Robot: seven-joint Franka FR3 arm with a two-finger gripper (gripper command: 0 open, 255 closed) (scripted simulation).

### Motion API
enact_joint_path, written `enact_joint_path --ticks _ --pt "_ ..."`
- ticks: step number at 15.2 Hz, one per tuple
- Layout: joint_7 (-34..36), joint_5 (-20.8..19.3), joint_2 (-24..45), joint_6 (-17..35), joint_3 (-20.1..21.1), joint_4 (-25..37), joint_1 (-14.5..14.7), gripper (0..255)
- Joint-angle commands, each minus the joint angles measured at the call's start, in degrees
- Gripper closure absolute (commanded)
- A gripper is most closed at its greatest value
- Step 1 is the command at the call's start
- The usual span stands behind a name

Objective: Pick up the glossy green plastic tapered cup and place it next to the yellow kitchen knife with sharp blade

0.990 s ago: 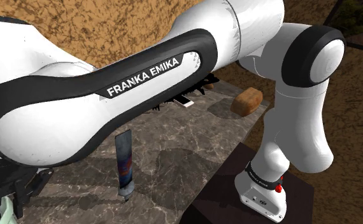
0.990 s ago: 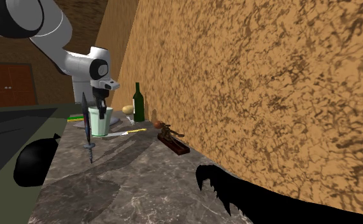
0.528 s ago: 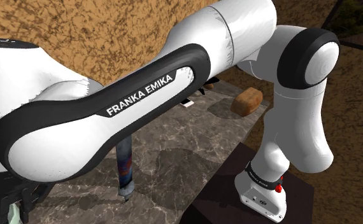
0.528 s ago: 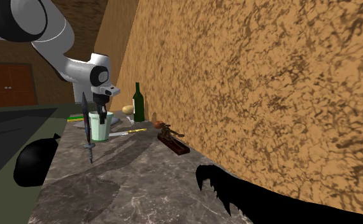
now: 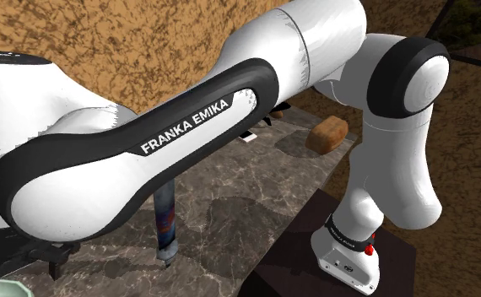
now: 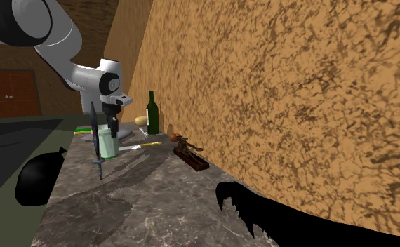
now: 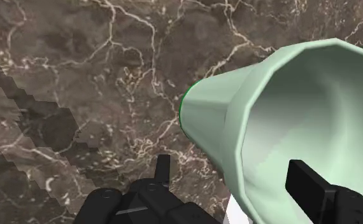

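**Observer:** Tool state?

**Operator:** Wrist view: my tool (image 7: 231, 165) has its fingers (image 7: 311, 184) apart. One hangs inside the pale green cup (image 7: 288, 108). The other is outside the wall and clear of it. Nothing is clamped.

**Observer:** Where is the cup?

**Operator:** Second exterior view: it is directly under the tool on the dark marble table (image 6: 156, 196). It is just beside the blade end of the yellow-handled knife (image 6: 141, 146) and not touching it. I judge that it is resting on the table, though I cannot see the base meet the surface.

**Observer:** Which step is this?

**Operator:** Release, at the close of placing. Next I need a straight lift along the cup's axis. That way the inner finger clears the rim without catching it and tipping the cup toward the knife.

**Observer:** What differs from half a second ago?

**Operator:** In both exterior views the arm and hand are where they were. The cup now sits lower, and its rim has dropped away from the hand. So I read it as let go between those frames.
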Motion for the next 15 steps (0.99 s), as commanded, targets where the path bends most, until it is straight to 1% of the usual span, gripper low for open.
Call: enact_joint_path --ticks 1,3,7,15 --pt "0.0 0.0 -0.01 0.0 0.0 0.0 0.0 0" --pt "0.0 0.0 0.0 0.02 0.0 -0.01 0.0 0" --pt "-0.71 1.24 -4.42 -4.95 0.48 0.51 -1.5 0" --pt "-0.71 1.25 -4.42 -4.95 0.48 0.51 -1.49 0"
